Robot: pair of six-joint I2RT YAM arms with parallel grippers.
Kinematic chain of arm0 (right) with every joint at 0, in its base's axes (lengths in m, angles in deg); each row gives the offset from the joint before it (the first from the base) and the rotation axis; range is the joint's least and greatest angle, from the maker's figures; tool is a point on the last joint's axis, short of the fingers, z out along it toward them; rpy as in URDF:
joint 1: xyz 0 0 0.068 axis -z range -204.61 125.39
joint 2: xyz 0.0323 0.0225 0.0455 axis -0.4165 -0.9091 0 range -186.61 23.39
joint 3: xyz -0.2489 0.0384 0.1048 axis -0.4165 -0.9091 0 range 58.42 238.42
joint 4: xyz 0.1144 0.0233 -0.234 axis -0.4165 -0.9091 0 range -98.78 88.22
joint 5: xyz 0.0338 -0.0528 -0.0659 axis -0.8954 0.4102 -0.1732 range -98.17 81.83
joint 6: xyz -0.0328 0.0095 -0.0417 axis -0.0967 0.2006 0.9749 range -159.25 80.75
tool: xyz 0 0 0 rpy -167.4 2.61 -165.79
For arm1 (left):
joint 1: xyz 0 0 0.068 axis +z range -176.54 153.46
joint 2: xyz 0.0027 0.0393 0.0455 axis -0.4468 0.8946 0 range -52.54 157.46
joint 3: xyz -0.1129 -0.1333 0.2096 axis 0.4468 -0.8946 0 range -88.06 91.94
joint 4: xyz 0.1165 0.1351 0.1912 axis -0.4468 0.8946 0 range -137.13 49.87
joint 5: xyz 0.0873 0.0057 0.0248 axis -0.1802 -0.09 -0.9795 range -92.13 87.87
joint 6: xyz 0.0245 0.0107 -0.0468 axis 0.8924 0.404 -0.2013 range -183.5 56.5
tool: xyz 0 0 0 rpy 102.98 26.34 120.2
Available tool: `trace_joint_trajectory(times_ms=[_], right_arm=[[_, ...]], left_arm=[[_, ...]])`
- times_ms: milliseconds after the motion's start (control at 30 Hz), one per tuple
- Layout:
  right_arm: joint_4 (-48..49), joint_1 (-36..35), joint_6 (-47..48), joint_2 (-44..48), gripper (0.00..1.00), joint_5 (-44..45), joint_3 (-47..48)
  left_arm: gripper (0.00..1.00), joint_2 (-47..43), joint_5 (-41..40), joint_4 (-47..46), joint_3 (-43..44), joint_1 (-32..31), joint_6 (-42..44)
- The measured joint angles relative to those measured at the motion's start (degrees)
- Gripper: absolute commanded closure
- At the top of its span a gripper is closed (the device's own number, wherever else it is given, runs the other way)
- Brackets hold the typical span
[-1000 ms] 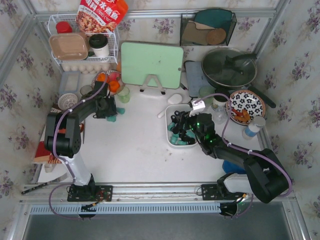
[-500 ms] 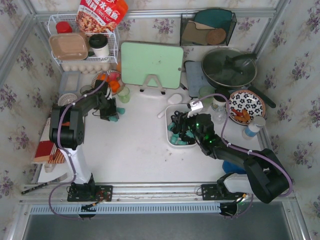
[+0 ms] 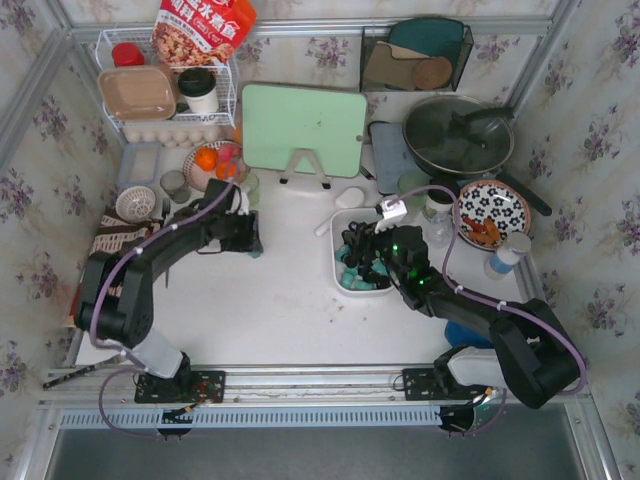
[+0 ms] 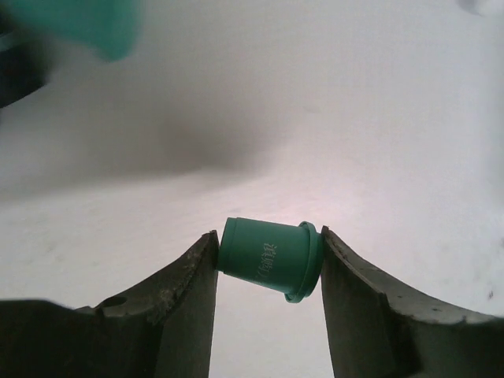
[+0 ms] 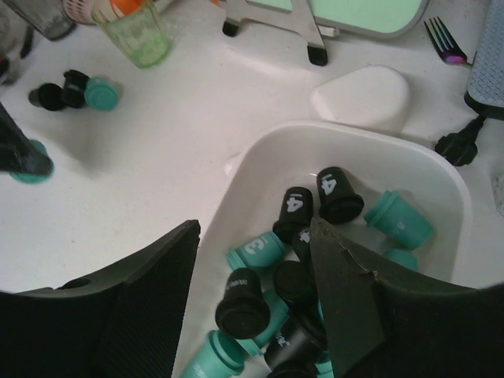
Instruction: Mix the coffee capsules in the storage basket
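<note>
My left gripper (image 4: pixel 269 236) is shut on a teal coffee capsule (image 4: pixel 272 258), pinched sideways between the fingertips just above the white tabletop. From above, that gripper (image 3: pixel 251 241) is left of the table's centre. The white storage basket (image 3: pixel 336 262) stands to its right and holds several teal and black capsules (image 5: pixel 295 209). Over the basket's far left part my right gripper (image 5: pixel 253 224) hangs open, gripping nothing; the top view shows it (image 3: pixel 352 248) at the basket's left side. A loose teal capsule (image 5: pixel 101 93) and black ones (image 5: pixel 59 93) lie on the table far left of the basket rim (image 5: pixel 260 150).
A pale green cup (image 5: pixel 142 31) stands behind the loose capsules. A white oval object (image 5: pixel 361 94) lies behind the basket. A green cutting board on a stand (image 3: pixel 303 130), a pan (image 3: pixel 458 135), a patterned plate (image 3: pixel 490 210) and a wire rack (image 3: pixel 165 90) line the back.
The left arm swung right, away from the loose capsules near the cup, and its jaws narrowed onto a teal capsule. The right arm has barely moved.
</note>
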Motion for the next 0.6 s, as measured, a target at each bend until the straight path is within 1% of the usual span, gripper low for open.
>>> trace_joint_trajectory(times_ms=[100,200,333,400,467,600], right_arm=[[-1.3,0.0,-1.8,0.4,0.35,-1.3,1.7],[-3.8,0.0,-4.0,0.8,0.35,-3.4,4.4],[-8.3,0.0,-6.1,1.1,0.37,-7.3,7.8],[-10.8,0.0,-7.1,1.0,0.39,-10.6,9.2],[-12.1,0.0,-8.3,0.4,0.42,-14.6,10.0],[-12.8,0.0,-11.8,-1.3,0.44,-22.9,9.4]], left_arm=[[0.58,-6.4,-0.4,-5.1,-4.1,-7.4,4.2],[0.57,-12.1,0.3,-12.8,-10.3,-14.6,10.4],[0.54,-18.6,1.6,-24.4,-18.8,-19.9,19.2],[0.53,-20.3,4.1,-31.5,-22.3,-22.3,24.2],[0.53,-20.7,6.7,-36.3,-24.2,-24.2,28.7],[0.52,-18.9,9.6,-43.3,-24.5,-27.1,35.9]])
